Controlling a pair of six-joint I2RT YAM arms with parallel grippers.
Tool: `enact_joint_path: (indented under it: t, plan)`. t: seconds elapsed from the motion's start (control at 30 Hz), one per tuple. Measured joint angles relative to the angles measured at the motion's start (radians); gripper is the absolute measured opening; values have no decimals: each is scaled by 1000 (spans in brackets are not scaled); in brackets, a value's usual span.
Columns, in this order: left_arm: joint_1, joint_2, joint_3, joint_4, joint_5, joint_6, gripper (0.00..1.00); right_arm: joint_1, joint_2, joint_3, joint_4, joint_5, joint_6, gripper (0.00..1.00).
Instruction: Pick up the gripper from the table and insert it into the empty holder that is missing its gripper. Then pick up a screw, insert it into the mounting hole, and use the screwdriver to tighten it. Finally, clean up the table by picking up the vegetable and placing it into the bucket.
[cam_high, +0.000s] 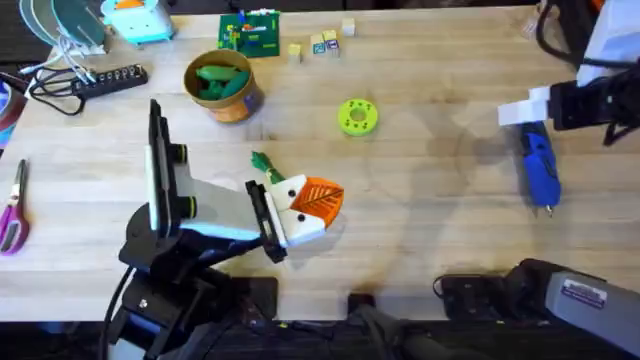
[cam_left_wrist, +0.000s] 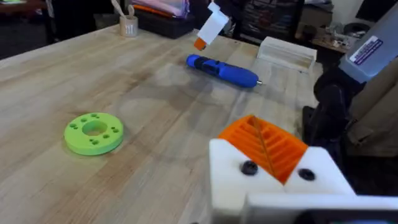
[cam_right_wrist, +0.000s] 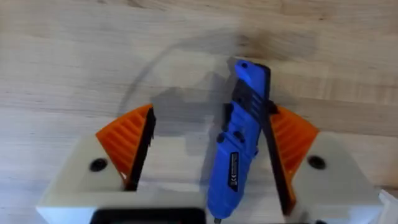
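The blue screwdriver (cam_high: 537, 165) lies flat on the table (cam_high: 420, 200) at the right. My right gripper (cam_high: 523, 111) hovers over its handle end, open, with the screwdriver (cam_right_wrist: 239, 143) between the orange-padded fingers (cam_right_wrist: 127, 140) and apart from them. My left gripper (cam_high: 312, 203) rests low at mid-table, shut, its two white holders (cam_left_wrist: 273, 186) side by side and their orange ribbed pads (cam_left_wrist: 264, 143) pressed together. The dark green vegetable (cam_high: 262, 162) lies just beyond it. The tan bucket (cam_high: 236, 106) stands at the back left with green pieces inside. Loose screws are out of view.
A flat green disc (cam_high: 357, 116) with holes lies mid-table, also in the left wrist view (cam_left_wrist: 93, 132). Scissors (cam_high: 12, 210) lie at the left edge, a power strip (cam_high: 105, 80) at the back left, and a green board (cam_high: 250, 32) and small blocks (cam_high: 325, 43) along the back.
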Motion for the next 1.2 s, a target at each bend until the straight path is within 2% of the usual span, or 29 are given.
enact_joint_path:
  t: [0.17, 0.37, 0.57, 0.97, 1.2]
  plan:
    - [0, 0, 0, 0, 0, 0, 5, 0, 57, 37, -63, 64, 2, 991]
    - [0, 0, 0, 0, 0, 0, 5, 0, 185, 38, -84, 204, 2, 991]
    - [0, 0, 0, 0, 0, 0, 5, -13, 253, 38, -59, 252, 2, 991]
    - [0, 0, 0, 0, 0, 0, 5, -147, 313, 38, -26, 105, -21, 991]
    - [0, 0, 0, 0, 0, 0, 5, -166, 375, 39, 24, 39, -22, 987]
